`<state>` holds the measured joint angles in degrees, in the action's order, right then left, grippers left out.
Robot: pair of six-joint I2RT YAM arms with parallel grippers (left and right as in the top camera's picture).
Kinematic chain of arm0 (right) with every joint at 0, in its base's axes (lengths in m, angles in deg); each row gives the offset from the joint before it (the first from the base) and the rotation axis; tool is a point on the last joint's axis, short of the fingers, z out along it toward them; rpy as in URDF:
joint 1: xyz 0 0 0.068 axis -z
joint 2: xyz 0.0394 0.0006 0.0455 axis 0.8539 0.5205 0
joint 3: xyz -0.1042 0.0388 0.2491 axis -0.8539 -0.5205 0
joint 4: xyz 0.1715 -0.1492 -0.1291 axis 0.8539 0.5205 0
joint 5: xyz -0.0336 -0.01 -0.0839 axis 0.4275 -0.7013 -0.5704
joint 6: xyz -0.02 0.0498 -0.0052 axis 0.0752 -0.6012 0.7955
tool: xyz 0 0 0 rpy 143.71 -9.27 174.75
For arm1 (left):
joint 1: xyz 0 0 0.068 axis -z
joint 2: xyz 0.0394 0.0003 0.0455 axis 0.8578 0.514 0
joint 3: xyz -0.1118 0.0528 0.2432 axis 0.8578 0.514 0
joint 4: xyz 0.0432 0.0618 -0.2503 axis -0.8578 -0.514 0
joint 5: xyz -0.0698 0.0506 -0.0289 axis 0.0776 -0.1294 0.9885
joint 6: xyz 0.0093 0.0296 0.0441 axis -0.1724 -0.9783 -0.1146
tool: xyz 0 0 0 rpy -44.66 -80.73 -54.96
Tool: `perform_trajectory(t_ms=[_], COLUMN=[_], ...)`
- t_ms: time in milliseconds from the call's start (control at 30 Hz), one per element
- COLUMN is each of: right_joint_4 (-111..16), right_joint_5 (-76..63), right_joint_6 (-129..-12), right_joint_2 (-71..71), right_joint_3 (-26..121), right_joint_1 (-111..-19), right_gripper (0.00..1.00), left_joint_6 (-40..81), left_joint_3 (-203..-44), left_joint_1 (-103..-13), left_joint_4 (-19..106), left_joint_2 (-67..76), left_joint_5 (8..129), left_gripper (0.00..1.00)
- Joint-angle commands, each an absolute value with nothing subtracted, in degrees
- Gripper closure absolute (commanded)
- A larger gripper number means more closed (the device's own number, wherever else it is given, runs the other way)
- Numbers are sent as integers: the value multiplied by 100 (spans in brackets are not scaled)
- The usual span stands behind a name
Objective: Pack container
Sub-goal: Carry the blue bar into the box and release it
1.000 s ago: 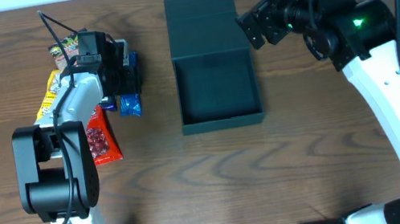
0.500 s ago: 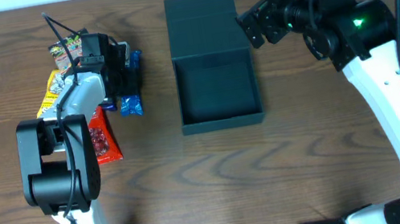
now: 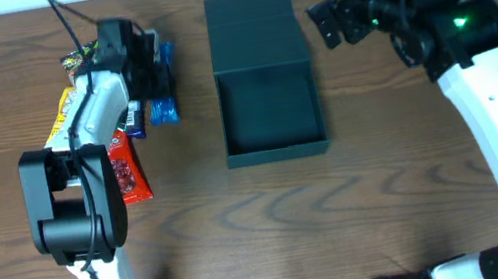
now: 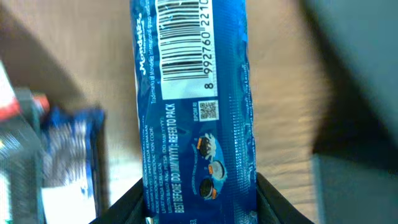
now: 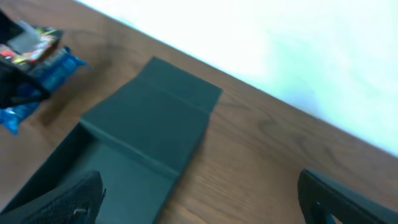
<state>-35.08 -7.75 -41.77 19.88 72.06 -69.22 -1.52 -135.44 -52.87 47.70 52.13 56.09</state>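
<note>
The container [image 3: 269,106] is a dark square box in the middle of the table, with its flap lid [image 3: 251,25] lying open toward the back. In the right wrist view the container [image 5: 149,137] lies below and to the left. My left gripper [image 3: 152,66] hovers left of the box, shut on a blue cookie packet [image 4: 193,93]. Both fingers [image 4: 124,205] press the packet's sides in the left wrist view, where the left gripper [image 4: 196,202] is at the bottom edge. My right gripper [image 3: 326,23] hangs open and holds nothing by the lid's right edge; in its own view the right gripper [image 5: 205,199] spans box edge and table.
More snack packets lie left of the box: a second blue one [image 3: 161,112], a red one [image 3: 129,172], a yellow one [image 3: 63,120] and a colourful one [image 3: 78,58]. The dark box wall [image 4: 360,186] shows at the right of the left wrist view.
My left gripper has narrowed onto the blue cookie packet and shifted toward the table's back. The right arm has drifted slightly right and back, still open.
</note>
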Motion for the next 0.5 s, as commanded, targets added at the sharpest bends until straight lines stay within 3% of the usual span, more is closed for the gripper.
perform_trajectory(t_ms=[0, 233, 333, 467], right_joint_4=[-3519, -3344, -3248, -3237], right_joint_5=[-816, -814, -812, -812], right_joint_6=[-4646, -5191, -5230, -5230], right_joint_2=[1988, 1957, 1957, 1957], right_joint_3=[7206, 7206, 7206, 7206], right_joint_1=[-6544, -5642, -5307, -5067], right_gripper=[1, 1, 1, 1], left_joint_6=[-124, 447, 1179, 1290], left_joint_3=[-14316, -15282, -15347, -15347], left_joint_1=[-5027, -4109, -3534, -2994], left_joint_4=[4514, 3944, 3675, 3218], left_joint_2=[5237, 5235, 5235, 5235], left_joint_5=[5377, 5240, 5246, 5202], left_gripper=[79, 92, 92, 94])
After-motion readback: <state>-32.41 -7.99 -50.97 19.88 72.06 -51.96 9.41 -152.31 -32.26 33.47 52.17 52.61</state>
